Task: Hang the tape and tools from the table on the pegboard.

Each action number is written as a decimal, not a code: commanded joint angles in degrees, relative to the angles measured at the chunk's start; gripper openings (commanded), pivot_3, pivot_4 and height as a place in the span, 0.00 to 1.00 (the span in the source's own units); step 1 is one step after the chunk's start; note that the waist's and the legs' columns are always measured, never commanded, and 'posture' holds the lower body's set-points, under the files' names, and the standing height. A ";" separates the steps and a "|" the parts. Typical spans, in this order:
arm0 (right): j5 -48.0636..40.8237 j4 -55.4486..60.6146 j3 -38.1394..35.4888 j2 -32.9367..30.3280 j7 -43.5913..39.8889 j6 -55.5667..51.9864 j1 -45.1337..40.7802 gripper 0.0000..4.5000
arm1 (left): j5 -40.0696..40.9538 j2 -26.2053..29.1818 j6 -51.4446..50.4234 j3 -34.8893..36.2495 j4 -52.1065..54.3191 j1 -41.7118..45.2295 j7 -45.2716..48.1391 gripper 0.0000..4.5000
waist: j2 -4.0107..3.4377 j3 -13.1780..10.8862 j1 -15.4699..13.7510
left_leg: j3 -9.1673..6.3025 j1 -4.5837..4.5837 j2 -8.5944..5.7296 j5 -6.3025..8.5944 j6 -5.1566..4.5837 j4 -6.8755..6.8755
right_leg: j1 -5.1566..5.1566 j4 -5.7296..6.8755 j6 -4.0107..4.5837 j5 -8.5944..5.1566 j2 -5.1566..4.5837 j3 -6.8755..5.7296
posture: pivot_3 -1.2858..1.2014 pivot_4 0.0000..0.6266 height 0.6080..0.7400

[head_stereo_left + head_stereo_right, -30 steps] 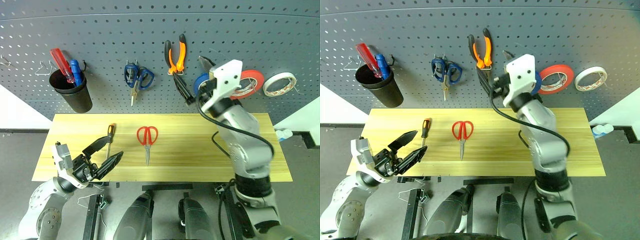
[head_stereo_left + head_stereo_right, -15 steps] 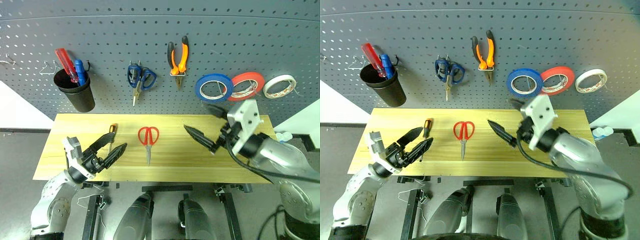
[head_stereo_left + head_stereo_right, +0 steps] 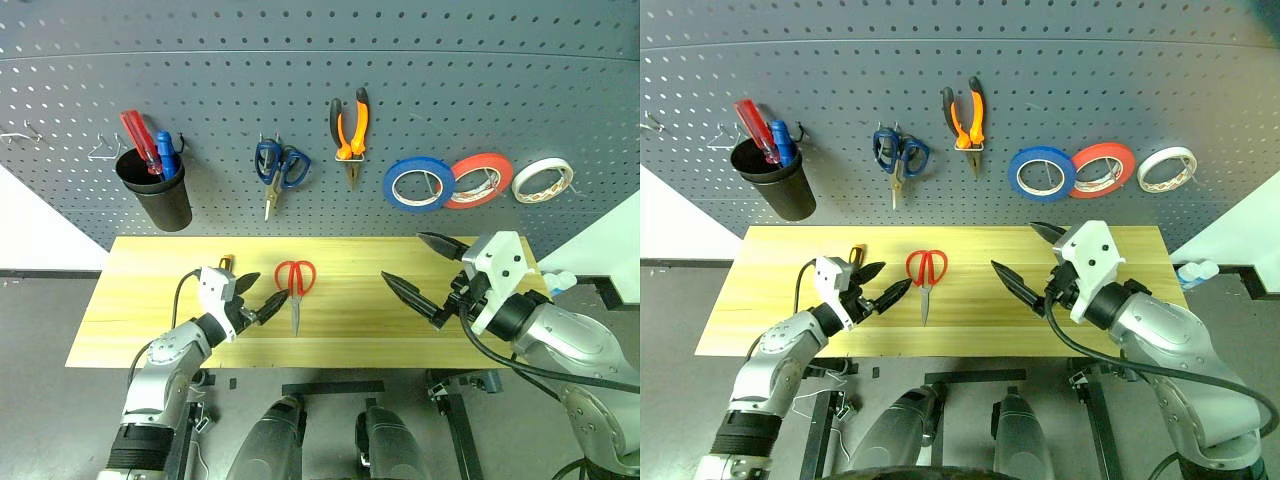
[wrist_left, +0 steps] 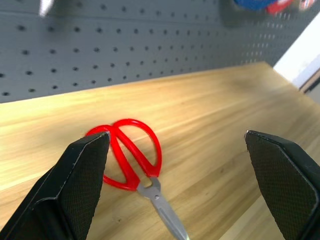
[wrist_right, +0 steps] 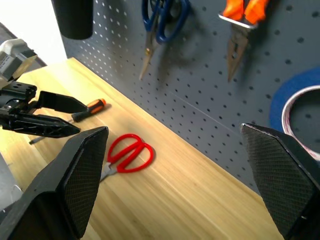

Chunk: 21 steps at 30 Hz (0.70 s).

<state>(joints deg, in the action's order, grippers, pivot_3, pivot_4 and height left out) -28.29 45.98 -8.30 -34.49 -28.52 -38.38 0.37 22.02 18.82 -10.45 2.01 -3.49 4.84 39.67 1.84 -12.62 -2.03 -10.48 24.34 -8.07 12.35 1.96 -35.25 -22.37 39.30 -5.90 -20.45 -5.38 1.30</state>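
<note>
The blue tape [image 3: 418,184] and the orange-and-black pliers [image 3: 350,125] hang on the pegboard [image 3: 230,90]. On the table [image 3: 350,335] lie the red-handled scissors [image 3: 295,280], blades toward me. The thin screwdriver [image 3: 226,262] lies left of them, partly hidden behind my left hand. My left gripper [image 3: 270,292] is open, low over the table just left of the scissors [image 4: 132,155], its fingers [image 4: 80,185] pointing at the handles. My right gripper [image 3: 402,256] hovers open and empty above the table's right half, below the blue tape [image 5: 295,100].
A black cup [image 3: 155,195] with a red and a blue screwdriver hangs at the pegboard's left. Blue-handled scissors [image 3: 280,165] hang beside the pliers. A red-orange roll [image 3: 480,180] and a white roll [image 3: 543,178] hang right of the blue tape.
My right gripper came down from the pegboard by the blue tape to hover over the table. My left gripper moved down and to the right over the table toward the red scissors.
</note>
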 commanded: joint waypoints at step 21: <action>-1.22 3.89 2.68 -0.10 3.43 -1.69 -3.64 0.99 | -14.83 -1.84 -15.48 -11.29 -0.50 7.55 -10.21 1.00 | -0.03 0.06 -0.01 | -0.02 0.01 -0.01 0.01 -0.04 -0.11 | 0.06 0.04 -0.02 0.04 -0.02 0.02 | 0.54 0.35 1.00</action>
<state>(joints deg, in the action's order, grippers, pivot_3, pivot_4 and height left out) -29.57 48.18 -5.94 -34.47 -25.43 -40.27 -2.82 7.93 16.82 -24.29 -8.36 -5.93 12.63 29.52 1.82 -12.56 -2.04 -10.50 24.34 -8.08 12.35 1.92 -35.35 -22.32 39.34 -5.92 -20.41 -5.40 1.33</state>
